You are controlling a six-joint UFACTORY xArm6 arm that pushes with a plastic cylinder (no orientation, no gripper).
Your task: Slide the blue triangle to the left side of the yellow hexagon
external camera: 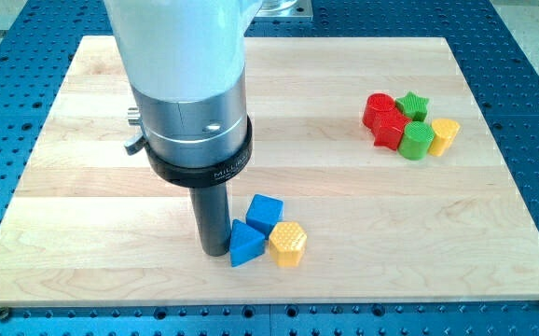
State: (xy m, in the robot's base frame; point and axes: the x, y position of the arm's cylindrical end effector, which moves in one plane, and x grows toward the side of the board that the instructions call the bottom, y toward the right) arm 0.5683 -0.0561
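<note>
The blue triangle (243,245) lies on the wooden board near the view's bottom centre. Its right corner touches the yellow hexagon (287,243), which sits just to its right. A blue cube-like block (265,213) rests just above both, touching them. My tip (214,250) stands on the board directly left of the blue triangle, touching or almost touching its left edge. The large arm body rises above it towards the view's top.
A cluster sits at the view's upper right: two red blocks (382,117), a green star (413,105), a green cylinder-like block (417,140) and a yellow block (444,135). The board edge (269,304) runs along the view's bottom.
</note>
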